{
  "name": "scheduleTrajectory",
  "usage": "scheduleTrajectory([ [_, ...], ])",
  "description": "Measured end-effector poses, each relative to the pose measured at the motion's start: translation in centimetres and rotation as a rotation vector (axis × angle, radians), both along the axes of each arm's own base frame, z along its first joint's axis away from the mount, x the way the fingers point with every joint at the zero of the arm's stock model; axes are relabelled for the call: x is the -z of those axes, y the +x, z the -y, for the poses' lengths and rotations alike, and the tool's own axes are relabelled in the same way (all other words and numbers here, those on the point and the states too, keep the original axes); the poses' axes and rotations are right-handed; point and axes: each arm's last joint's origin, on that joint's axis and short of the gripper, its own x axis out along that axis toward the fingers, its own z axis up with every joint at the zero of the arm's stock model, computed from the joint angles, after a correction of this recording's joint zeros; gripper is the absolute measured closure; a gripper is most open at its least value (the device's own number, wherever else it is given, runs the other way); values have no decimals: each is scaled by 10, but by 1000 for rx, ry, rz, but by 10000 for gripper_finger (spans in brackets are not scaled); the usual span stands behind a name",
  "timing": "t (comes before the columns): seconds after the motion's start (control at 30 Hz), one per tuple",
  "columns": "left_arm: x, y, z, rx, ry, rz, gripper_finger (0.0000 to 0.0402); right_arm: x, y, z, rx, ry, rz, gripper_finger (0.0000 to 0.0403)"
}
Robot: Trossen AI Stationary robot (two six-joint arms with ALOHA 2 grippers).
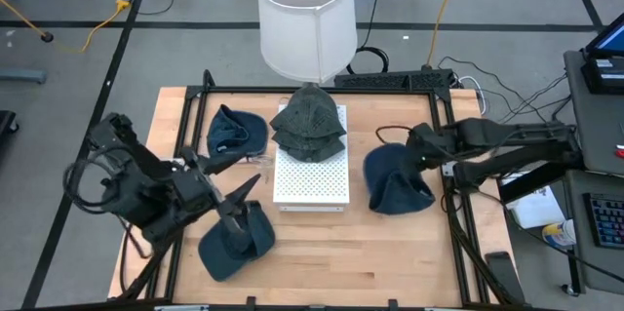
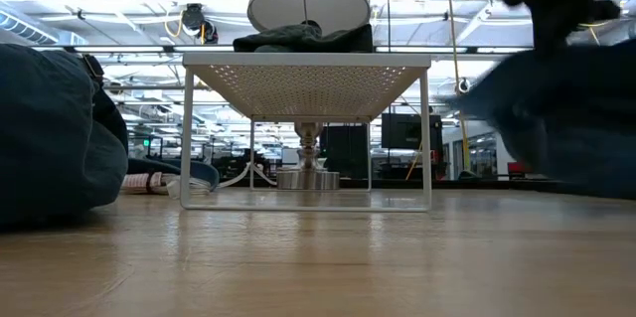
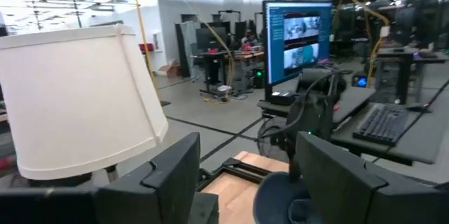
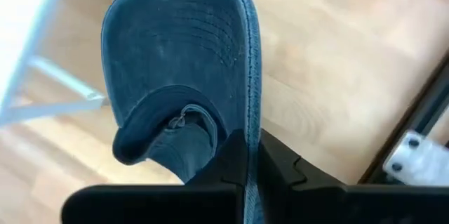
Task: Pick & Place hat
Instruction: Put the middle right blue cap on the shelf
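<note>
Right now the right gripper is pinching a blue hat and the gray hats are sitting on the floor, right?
Not quite. The right gripper is shut on the blue hat, but the gray hats are piled on top of the white stand, not on the floor. The high view shows it.

3 blue caps (image 1: 396, 179), 1 pile of grey-green hats (image 1: 309, 123), 1 white rack (image 1: 311, 180), 1 white lampshade (image 1: 305, 14), 2 arms.
</note>
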Motion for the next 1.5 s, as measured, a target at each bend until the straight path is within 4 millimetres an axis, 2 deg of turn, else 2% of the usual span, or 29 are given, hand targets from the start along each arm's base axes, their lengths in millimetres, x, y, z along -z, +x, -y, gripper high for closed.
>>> scheduleTrajectory([
  [0.13,-7,-11,-2,27,-19,17,160,-27,10,-19,-104,-68,22,398],
  [0.3,-14,-25,-5,56,-46,39,160,-47,27,-46,-231,-193,28,398],
  [0.53,-21,-43,-6,71,-105,45,160,-59,58,-87,-434,-451,28,398],
  [0.77,-23,-50,-5,101,-181,92,160,-77,80,-124,-634,-744,27,398],
  [0.97,-23,-50,-6,114,-315,180,160,-102,87,-147,-753,-1046,81,398],
  [1.07,-23,-48,-6,121,-368,221,160,-116,90,-156,-742,-1226,125,398],
  [1.17,-21,-44,-2,143,-333,213,160,-132,95,-164,-706,-1370,152,398],
  [1.37,-11,-32,10,169,-201,145,160,-172,106,-172,-643,-1467,228,398],
  [1.5,-1,-19,19,150,-159,114,160,-190,108,-174,-634,-1501,274,398],
])
